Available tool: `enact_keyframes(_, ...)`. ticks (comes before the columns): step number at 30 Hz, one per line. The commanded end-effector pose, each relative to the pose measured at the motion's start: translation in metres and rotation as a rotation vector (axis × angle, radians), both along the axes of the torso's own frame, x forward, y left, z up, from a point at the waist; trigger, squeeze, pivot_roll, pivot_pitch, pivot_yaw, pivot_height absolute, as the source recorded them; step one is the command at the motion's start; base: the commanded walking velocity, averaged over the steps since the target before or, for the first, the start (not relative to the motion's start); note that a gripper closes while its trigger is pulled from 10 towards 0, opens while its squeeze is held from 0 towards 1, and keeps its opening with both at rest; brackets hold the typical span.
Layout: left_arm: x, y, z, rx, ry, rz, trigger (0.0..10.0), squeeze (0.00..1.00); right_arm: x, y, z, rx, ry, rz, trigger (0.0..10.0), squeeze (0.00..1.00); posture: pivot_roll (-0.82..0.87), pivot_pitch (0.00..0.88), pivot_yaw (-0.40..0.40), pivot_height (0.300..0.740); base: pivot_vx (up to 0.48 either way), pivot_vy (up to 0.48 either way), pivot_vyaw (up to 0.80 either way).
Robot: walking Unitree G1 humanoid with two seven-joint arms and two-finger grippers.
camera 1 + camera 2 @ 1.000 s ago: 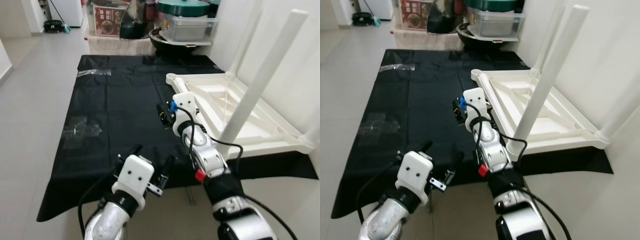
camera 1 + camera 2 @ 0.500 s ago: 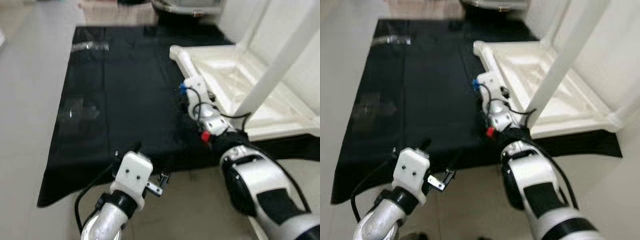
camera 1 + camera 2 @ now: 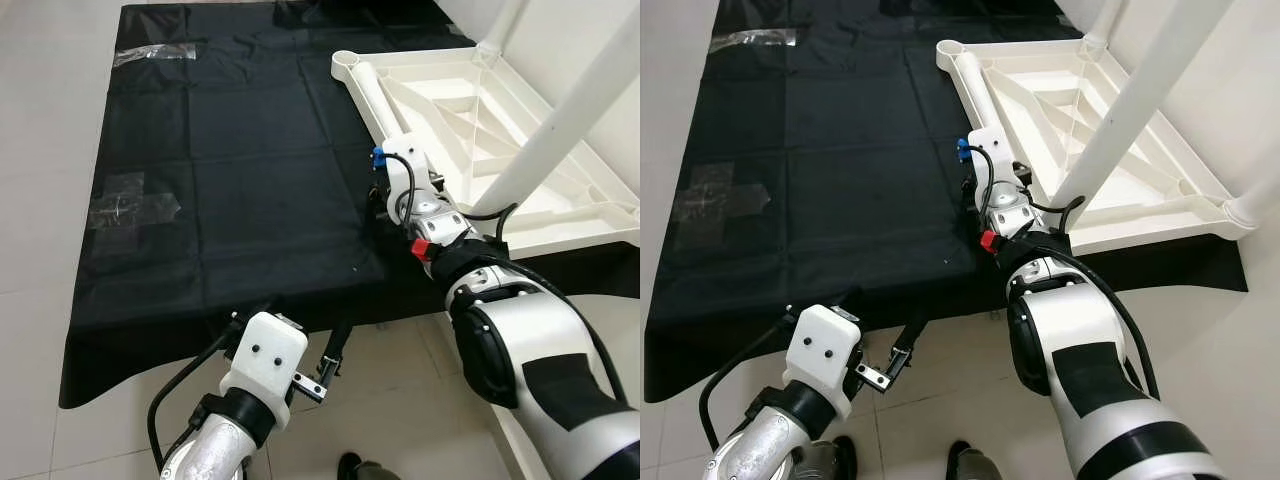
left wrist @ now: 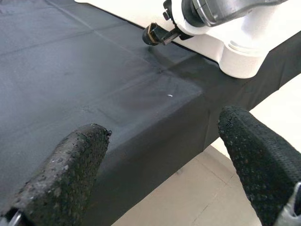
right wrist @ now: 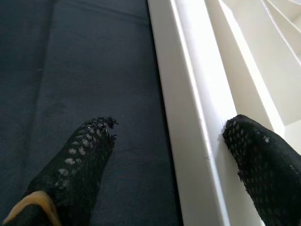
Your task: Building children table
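children's table, part-built — tabletop inverted, three legs seen fitted

white tabletop (image 3: 470,110) lies underside-up on the black sheet (image 3: 230,170) against the wall, ribs showing; white legs stand up out of both near corner sockets, and a third rises at the far corner by the wall; the far corner socket on the sheet side (image 3: 345,62) is open and empty, so at least one leg looks left to fit — no loose leg can be made out on the sheet; right gripper (image 5: 160,155) is low at the tabletop's side rail, fingers spread wide, one over the sheet and one over the rail, gripping nothing; left gripper (image 4: 160,155) hovers at the sheet's near edge above the tiled floor (image 3: 40,60), fingers wide and empty; by my judgement roughly mid-assembly, turning upright not yet done
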State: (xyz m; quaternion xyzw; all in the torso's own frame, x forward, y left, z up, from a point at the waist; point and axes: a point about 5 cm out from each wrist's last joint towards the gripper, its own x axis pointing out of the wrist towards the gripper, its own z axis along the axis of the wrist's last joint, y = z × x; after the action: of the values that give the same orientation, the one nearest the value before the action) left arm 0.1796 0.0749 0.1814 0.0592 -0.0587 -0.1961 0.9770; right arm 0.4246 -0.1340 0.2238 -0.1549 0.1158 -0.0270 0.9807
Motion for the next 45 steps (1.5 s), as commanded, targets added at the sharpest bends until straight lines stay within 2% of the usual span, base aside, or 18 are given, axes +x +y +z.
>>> enact_keyframes(1,-0.003,-0.002,-0.001,0.013,0.013,-0.008,10.0,0.00,-0.002,0.001,-0.011,0.039,0.072,0.003,10.0,0.00,0.11,0.298,-0.109,0.740,0.000,0.000,0.00)
enact_keyframes(7,0.000,-0.002,-0.001,0.010,0.012,0.001,10.0,0.00,-0.003,-0.001,-0.012,0.072,0.110,0.031,10.0,0.00,0.10,0.296,-0.111,0.740,0.000,0.000,0.00)
enact_keyframes(11,0.001,-0.002,-0.001,0.011,0.011,0.004,10.0,0.00,-0.002,-0.002,-0.008,0.053,0.124,0.073,10.0,0.00,0.09,0.290,-0.117,0.740,0.000,0.000,0.00)
enact_keyframes(15,0.002,-0.002,-0.001,0.008,0.008,0.008,10.0,0.00,-0.003,0.001,-0.009,0.004,0.185,0.175,10.0,0.00,0.09,0.287,-0.119,0.740,0.000,0.000,0.00)
enact_keyframes(18,0.003,-0.002,-0.001,0.007,0.007,0.010,10.0,0.00,-0.006,0.001,-0.019,-0.067,0.251,0.240,10.0,0.00,0.08,0.284,-0.119,0.740,0.000,0.000,0.00)
enact_keyframes(28,0.003,-0.003,-0.001,0.008,0.006,0.012,10.0,0.00,-0.012,-0.003,-0.035,-0.115,0.350,0.295,10.0,0.00,0.08,0.283,-0.119,0.740,0.000,0.000,0.00)
enact_keyframes(29,0.003,-0.003,-0.001,0.009,0.005,0.012,10.0,0.00,-0.013,-0.002,-0.038,-0.113,0.370,0.316,0.0,0.00,0.08,0.282,-0.122,0.740,0.000,0.000,0.00)
enact_keyframes(32,0.003,-0.001,-0.001,0.013,0.004,0.019,10.0,0.00,-0.015,0.001,-0.040,-0.123,0.398,0.385,0.0,0.00,0.09,0.279,-0.123,0.740,0.000,0.000,0.00)
enact_keyframes(45,0.008,0.000,-0.001,0.021,-0.010,0.019,10.0,0.00,-0.010,0.004,-0.023,-0.126,0.338,0.441,0.0,0.00,0.08,0.254,-0.113,0.740,0.000,0.000,0.00)
